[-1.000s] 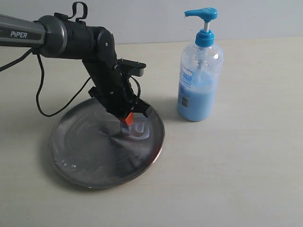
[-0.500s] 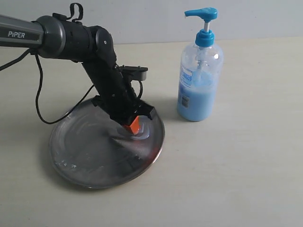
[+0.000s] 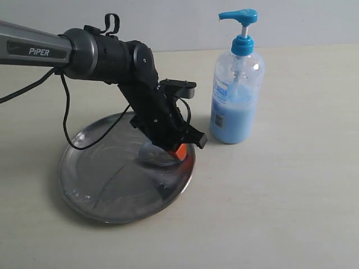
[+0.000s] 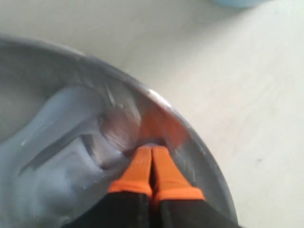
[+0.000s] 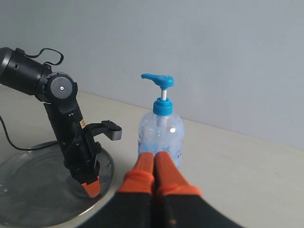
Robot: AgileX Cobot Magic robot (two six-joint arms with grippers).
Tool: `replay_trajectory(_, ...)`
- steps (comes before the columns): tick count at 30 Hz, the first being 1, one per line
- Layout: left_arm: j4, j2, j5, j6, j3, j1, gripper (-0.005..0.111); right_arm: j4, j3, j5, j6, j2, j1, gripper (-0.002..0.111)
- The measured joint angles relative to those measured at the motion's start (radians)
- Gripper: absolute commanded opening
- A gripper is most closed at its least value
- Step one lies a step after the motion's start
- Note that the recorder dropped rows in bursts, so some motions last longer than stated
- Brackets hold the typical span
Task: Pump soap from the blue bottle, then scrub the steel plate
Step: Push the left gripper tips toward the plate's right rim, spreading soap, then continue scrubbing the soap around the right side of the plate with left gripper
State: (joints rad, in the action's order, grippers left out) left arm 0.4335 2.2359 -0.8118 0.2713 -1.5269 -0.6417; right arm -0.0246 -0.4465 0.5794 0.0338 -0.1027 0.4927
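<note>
Left tool (image 3: 180, 151) shifted to steel plate (image 3: 90, 193) rim; soap (image 4: 52, 161) part-hidden.

A pale beige table (image 3: 291, 213) fills most of the frame; a plain grey wall (image 3: 168, 22) runs along the top.

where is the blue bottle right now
In the exterior view the bottle stands upright on the table, right of centre, just right of the plate and not touching it.

Blue bottle (image 3: 237, 101), grey steel plate (image 3: 101, 185), orange fingers (image 4: 137, 173)
</note>
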Motion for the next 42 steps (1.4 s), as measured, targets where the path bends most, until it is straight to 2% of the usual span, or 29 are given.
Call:
replay_trajectory(4, -0.030, 0.001, 0.047, -0.008, 0.000, 0.000, 0.000, 0.000, 0.000, 0.000, 0.000, 0.000, 0.000, 0.000)
replay_trajectory(9, -0.194, 0.001, 0.081, -0.091, -0.004, 0.002, 0.000, 0.000, 0.000, 0.000, 0.000, 0.000, 0.000, 0.000)
replay_trajectory(14, -0.267, -0.003, 0.067, -0.129, -0.006, 0.025, 0.000, 0.000, 0.000, 0.000, 0.000, 0.000, 0.000, 0.000)
replay_trajectory(21, -0.274, -0.005, 0.010, -0.134, -0.006, 0.030, 0.000, 0.000, 0.000, 0.000, 0.000, 0.000, 0.000, 0.000)
replay_trajectory(28, -0.113, -0.006, -0.013, -0.035, -0.006, -0.011, 0.000, 0.000, 0.000, 0.000, 0.000, 0.000, 0.000, 0.000)
replay_trajectory(30, -0.109, -0.004, -0.013, -0.026, -0.006, -0.016, 0.000, 0.000, 0.000, 0.000, 0.000, 0.000, 0.000, 0.000)
replay_trajectory(34, -0.217, -0.006, 0.006, -0.096, -0.006, -0.013, 0.000, 0.000, 0.000, 0.000, 0.000, 0.000, 0.000, 0.000)
replay_trajectory(37, -0.329, -0.006, 0.017, -0.193, -0.006, 0.020, 0.000, 0.000, 0.000, 0.000, 0.000, 0.000, 0.000, 0.000)
replay_trajectory(42, -0.355, -0.006, 0.012, -0.241, -0.006, 0.050, 0.000, 0.000, 0.000, 0.000, 0.000, 0.000, 0.000, 0.000)
